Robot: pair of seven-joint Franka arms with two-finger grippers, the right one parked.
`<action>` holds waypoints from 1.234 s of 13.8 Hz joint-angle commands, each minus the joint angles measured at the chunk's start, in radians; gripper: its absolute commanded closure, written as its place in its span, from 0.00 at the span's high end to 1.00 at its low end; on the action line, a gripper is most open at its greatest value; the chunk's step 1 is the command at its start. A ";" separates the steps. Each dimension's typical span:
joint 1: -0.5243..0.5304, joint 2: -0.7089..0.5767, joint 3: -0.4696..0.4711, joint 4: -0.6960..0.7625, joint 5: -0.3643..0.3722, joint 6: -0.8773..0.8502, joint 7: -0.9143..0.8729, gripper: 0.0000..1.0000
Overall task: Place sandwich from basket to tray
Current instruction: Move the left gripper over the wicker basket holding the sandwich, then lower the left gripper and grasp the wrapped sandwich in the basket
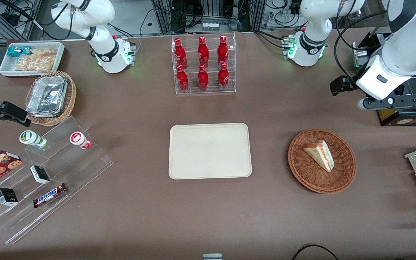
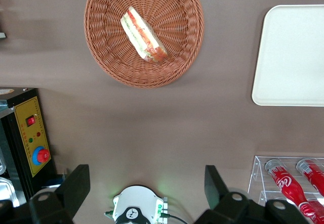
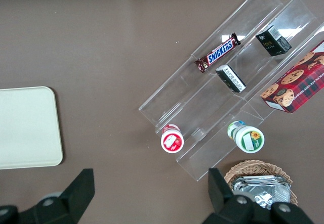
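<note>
The working left arm reaches in from the upper right of the front view, its white wrist housing angled downward and toward the middle of the frame. Its pincer hangs high above the worktop, black and pointing nearly straight down, holding nothing. In the left wrist view the two dark fingers stand wide apart with bare worktop showing between them, and the arm's white base sits between the fingertips.

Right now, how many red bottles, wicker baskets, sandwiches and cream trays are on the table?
Red bottles: 6
Wicker baskets: 2
Sandwich: 1
Cream tray: 1
Total: 10
End effector: open, raised, farther from the front camera than the sandwich's basket.
</note>
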 commanded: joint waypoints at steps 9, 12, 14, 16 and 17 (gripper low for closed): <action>0.038 0.266 -0.007 0.017 0.108 0.022 -0.170 1.00; 0.041 0.383 -0.007 -0.007 0.157 0.163 -0.351 1.00; 0.040 0.434 -0.007 -0.007 0.160 0.235 -0.503 1.00; 0.040 0.474 -0.007 -0.020 0.162 0.315 -0.598 1.00; 0.041 0.488 -0.007 -0.027 0.162 0.359 -0.646 1.00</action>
